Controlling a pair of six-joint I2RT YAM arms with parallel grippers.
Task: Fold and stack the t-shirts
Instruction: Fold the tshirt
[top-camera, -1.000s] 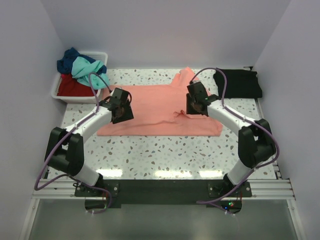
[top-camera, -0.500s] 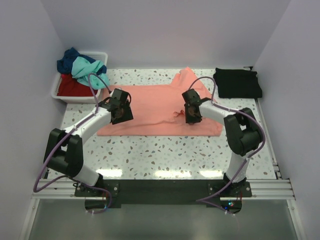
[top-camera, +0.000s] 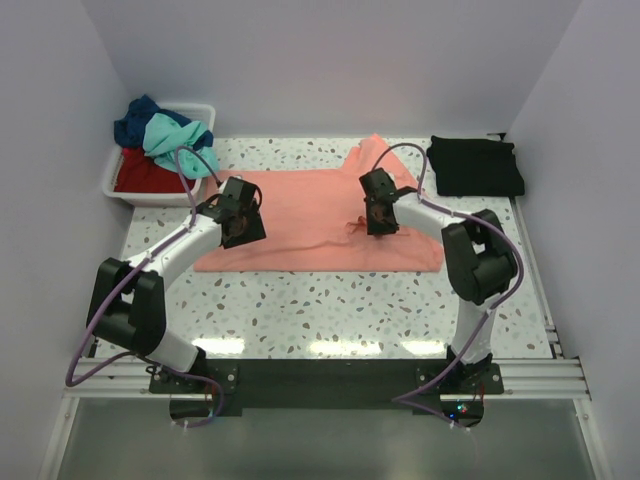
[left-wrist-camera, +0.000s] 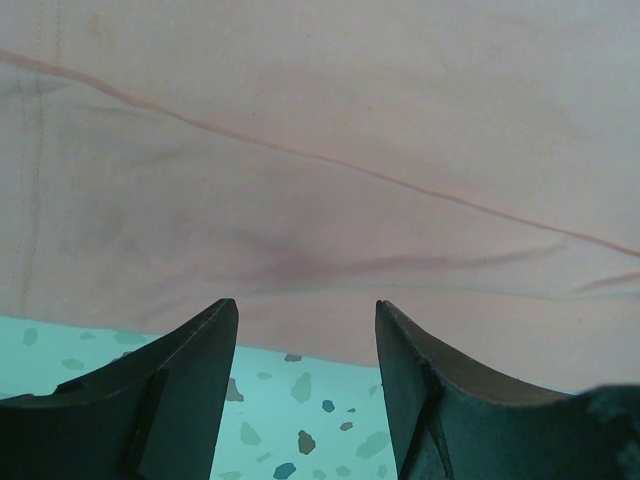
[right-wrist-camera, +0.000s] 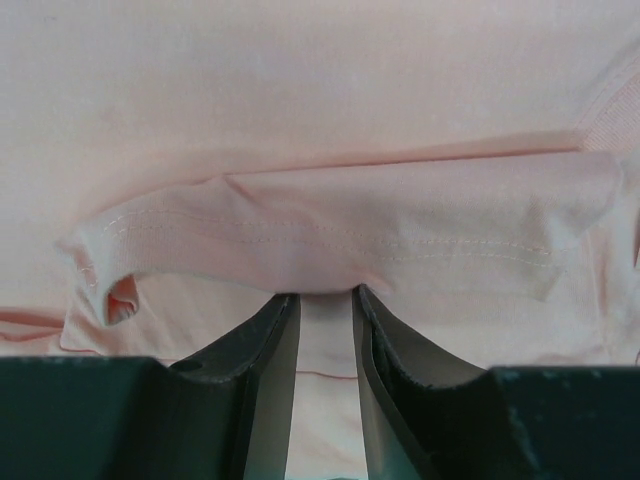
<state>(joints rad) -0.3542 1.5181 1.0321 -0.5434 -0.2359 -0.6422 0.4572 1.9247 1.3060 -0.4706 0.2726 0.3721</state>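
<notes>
Pulling now may bunch the salmon-pink t-shirt (top-camera: 310, 215) spread in the middle of the bench (top-camera: 300, 300), because the right pincer (right-wrist-camera: 325, 295) stands narrow at a sleeve fold (right-wrist-camera: 330, 245), whether clamped I cannot tell, while the left pincer (left-wrist-camera: 305, 320) hangs apart, empty, over the near hem.
</notes>
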